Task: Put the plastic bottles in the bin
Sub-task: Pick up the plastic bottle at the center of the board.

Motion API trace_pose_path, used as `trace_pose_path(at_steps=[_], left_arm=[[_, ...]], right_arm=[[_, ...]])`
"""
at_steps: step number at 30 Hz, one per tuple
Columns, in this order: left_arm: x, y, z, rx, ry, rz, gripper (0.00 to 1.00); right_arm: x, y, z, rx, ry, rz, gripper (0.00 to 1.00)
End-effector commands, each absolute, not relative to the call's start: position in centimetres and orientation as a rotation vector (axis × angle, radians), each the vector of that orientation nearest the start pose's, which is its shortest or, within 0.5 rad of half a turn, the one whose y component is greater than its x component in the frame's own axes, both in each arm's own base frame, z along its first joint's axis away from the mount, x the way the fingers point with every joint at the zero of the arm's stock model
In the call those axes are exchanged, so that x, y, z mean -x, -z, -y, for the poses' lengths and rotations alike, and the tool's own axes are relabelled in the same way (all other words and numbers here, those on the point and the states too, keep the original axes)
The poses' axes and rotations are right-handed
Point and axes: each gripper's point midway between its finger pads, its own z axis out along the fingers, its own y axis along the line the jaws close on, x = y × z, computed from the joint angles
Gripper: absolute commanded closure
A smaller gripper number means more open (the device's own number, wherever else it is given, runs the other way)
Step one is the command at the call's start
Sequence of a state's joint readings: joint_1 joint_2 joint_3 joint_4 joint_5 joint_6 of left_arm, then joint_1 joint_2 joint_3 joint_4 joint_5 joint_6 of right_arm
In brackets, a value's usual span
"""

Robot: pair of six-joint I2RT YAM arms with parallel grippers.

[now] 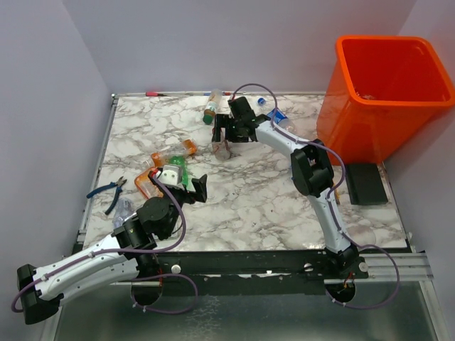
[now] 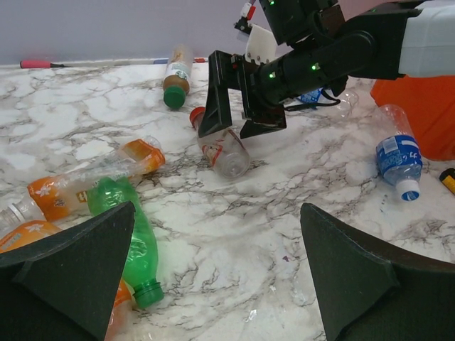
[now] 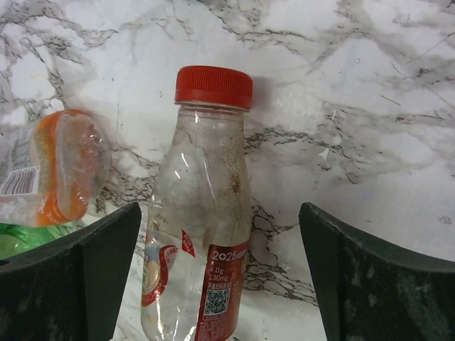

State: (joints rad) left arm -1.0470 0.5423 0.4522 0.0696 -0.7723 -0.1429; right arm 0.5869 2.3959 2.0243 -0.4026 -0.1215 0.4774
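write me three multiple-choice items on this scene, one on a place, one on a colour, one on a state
1. Where does the bin stand?
A. at the far right of the table
B. at its near left corner
C. in its middle

2. What colour is the cap of the clear bottle under the right wrist camera?
A. blue
B. red
C. green

3. How do the right arm's jaws stand?
A. shut on the clear bottle
B. open, one on each side of it
C. shut, away from it

Answers:
1 A, the top view shows it at the far right.
2 B, the right wrist view shows a red cap.
3 B, the jaws sit wide apart, with the bottle lying between them untouched.
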Motion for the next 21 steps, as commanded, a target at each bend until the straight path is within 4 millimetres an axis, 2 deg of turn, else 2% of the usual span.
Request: trace_pose_path(at_steps=[1,7,16,21], left_arm=[[-22.6,-24.7,15.5,-0.117,0.325,-1.573,0.01],[-22.5,-24.7,15.7,-0.126,0.335,-1.573,0.01],[-22.4,-24.7,15.8,-0.132,0.343,-1.572,0.01],[-22.5,-24.5,16.1,-0.144,0.340,-1.579,0.01]], right_arm=[[-48.6,-4.9,-37.3,0.207,-0.654,-2.468,0.07],[-47.9,-4.4,-38.2,0.184,-0.762,-2.479,0.21],[-46.6,-2.1,-38.4,0.166,-0.804,-2.547,0.25],[-46.3,-2.5,-38.4,0.160,-0.822,-2.532,0.47]])
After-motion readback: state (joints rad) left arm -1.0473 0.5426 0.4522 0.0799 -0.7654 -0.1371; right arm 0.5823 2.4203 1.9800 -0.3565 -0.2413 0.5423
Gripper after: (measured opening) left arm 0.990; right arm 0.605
